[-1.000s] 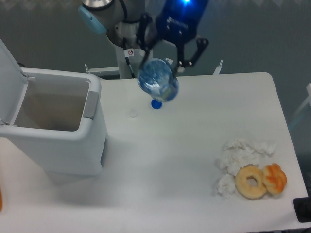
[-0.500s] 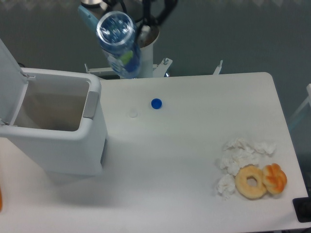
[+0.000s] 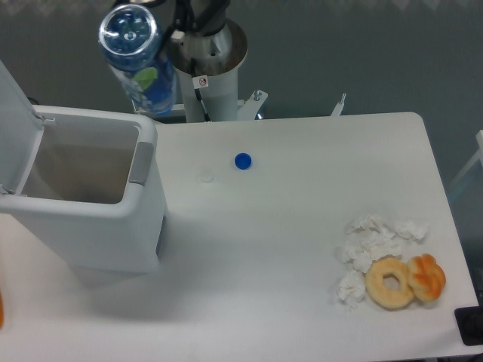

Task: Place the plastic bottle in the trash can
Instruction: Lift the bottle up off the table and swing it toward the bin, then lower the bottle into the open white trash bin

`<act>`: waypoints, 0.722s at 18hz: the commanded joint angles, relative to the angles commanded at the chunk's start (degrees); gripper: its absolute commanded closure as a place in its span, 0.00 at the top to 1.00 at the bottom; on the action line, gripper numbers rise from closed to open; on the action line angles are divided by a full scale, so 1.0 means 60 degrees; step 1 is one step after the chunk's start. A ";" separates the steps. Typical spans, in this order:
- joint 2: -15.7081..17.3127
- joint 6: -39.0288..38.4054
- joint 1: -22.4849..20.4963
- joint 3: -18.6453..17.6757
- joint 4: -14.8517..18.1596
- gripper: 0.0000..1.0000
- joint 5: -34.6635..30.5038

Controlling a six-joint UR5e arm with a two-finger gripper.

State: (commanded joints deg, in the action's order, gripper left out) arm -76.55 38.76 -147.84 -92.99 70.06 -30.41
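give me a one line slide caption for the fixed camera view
Plastic bottle carried high near the open trash can; blue cap, tissues, a donut and a bread roll remain on the table.

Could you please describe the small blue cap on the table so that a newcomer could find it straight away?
Start at the large white boxy trash can on the left of the white table. Look right, past its open top, to the small round blue bottle cap lying alone near the table's far edge. Nothing else resting on the table is blue.

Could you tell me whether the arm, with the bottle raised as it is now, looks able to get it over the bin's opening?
Probably yes. The bin has its lid swung back, so the top is open, and the bottle hangs just beyond its far right corner with nothing between them.
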 joint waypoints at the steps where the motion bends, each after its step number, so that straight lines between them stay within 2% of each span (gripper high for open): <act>1: -0.0029 0.0000 0.0088 -0.0029 -0.0117 0.65 0.0029; 3: -0.0131 -0.0015 0.0176 -0.0029 -0.0352 0.65 0.0350; 6: -0.0322 0.0000 0.0206 -0.0073 -0.0367 0.65 0.0747; 13: -0.0557 -0.0015 0.0484 -0.0234 -0.0411 0.65 0.0762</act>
State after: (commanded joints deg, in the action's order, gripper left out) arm -79.89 38.67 -144.93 -94.39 67.59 -25.84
